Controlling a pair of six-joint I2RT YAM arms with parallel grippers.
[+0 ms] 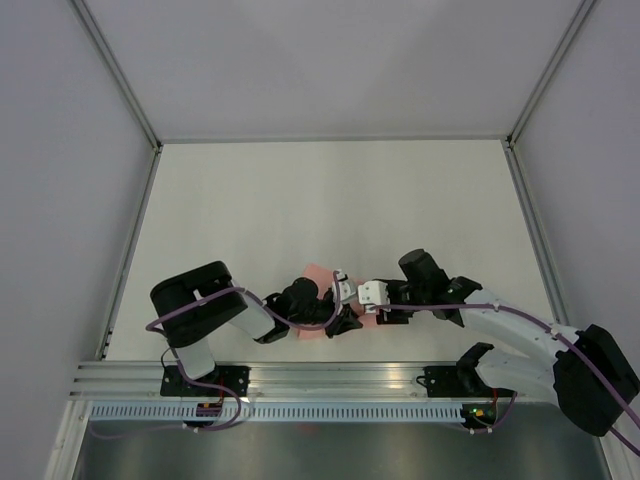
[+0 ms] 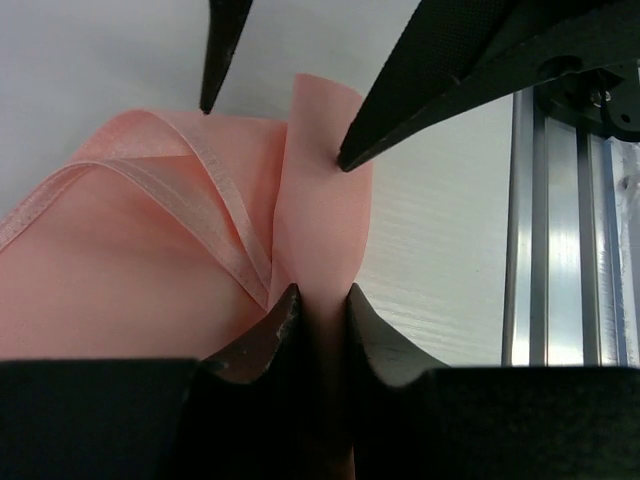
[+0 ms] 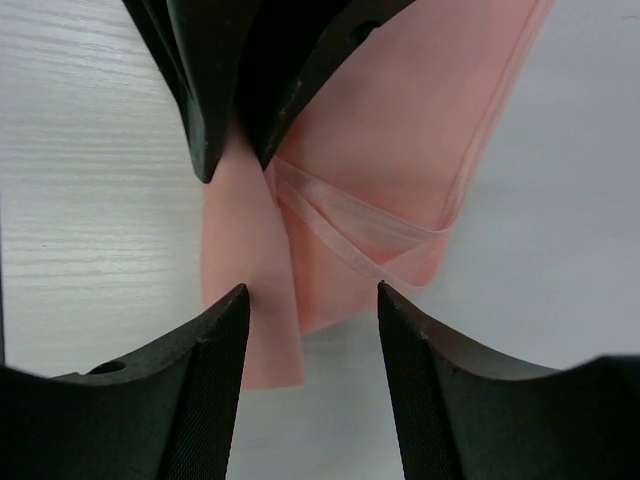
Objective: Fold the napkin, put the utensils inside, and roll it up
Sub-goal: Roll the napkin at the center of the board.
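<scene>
The salmon-pink napkin (image 2: pixel 120 280) lies bunched and folded on the white table near the front edge, its hemmed edges crossing; little of it shows between the arms in the top view (image 1: pixel 318 272). My left gripper (image 2: pixel 320 292) is shut on an upright fold of the napkin, as the right wrist view (image 3: pixel 235 168) also shows. My right gripper (image 3: pixel 312 292) is open, facing the left one, with its fingers either side of the napkin's (image 3: pixel 400 130) loose end, not touching it. The fork is out of view.
An aluminium rail (image 2: pixel 560 230) runs along the table's near edge, close beside the grippers. Grey enclosure walls (image 1: pixel 60 200) stand at the left, right and back. Both arms meet low in the middle of the top view (image 1: pixel 350 305).
</scene>
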